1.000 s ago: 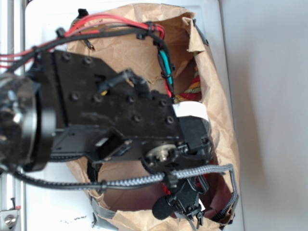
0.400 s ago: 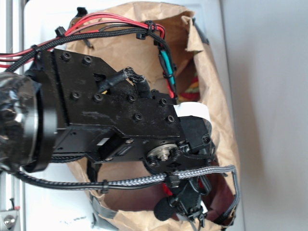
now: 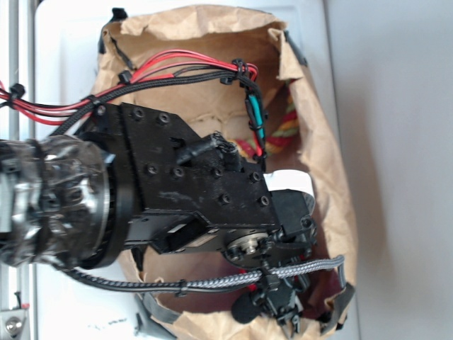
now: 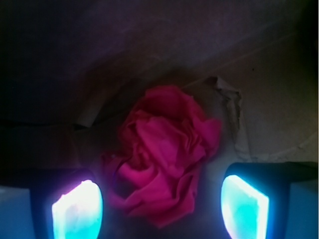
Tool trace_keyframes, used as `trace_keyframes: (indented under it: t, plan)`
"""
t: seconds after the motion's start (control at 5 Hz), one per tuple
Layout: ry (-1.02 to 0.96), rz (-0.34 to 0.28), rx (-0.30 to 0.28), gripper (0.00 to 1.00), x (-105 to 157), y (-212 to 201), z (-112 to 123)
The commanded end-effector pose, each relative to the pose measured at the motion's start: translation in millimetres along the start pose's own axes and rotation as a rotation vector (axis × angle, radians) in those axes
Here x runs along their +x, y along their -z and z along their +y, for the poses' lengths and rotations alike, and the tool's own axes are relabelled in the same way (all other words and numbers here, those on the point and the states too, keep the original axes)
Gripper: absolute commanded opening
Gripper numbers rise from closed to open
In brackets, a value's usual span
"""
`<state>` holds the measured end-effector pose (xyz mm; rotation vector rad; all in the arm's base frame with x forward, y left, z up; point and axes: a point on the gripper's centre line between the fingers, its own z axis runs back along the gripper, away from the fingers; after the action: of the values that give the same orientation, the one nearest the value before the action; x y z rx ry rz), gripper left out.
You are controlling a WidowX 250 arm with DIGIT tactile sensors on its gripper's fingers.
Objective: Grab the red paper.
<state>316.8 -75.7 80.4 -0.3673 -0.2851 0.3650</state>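
In the wrist view the red paper (image 4: 164, 154), a crumpled rosette-like ball, lies on the brown floor of the bag. It sits between and just ahead of my gripper (image 4: 160, 201). The gripper is open, with one glowing fingertip (image 4: 77, 209) left of the paper and the other right of it. Neither pad touches the paper. In the exterior view my black arm (image 3: 198, 184) reaches down into the brown paper bag (image 3: 322, 177) and covers the gripper and the red paper.
A red-yellow-green twisted rope (image 3: 282, 131) lies inside the bag by its right wall, beside the arm's cable bundle (image 3: 184, 67). The bag's crumpled walls stand close around the wrist. A torn paper flap (image 4: 227, 99) rises just beyond the red paper.
The arm has shifted lower and rightward in the exterior view, further over the bag. More of the twisted rope now shows.
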Motion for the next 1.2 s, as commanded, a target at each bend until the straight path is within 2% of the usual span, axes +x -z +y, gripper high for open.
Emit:
trace_keyframes:
  t: [0.0,0.2,0.4,0.6,0.8,1.0]
  plan:
    - [0.055,-0.041,-0.005,1.0,20,13,-7]
    - [0.049,-0.049,0.023,1.0,28,23,-1]
    - [0.042,-0.043,0.022,0.99,19,20,-5]
    - [0.042,-0.037,0.019,0.0,65,7,5]
    - [0.035,-0.023,0.031,0.0,70,-6,6]
    - [0.011,-0.039,0.051,0.0,70,-40,9]
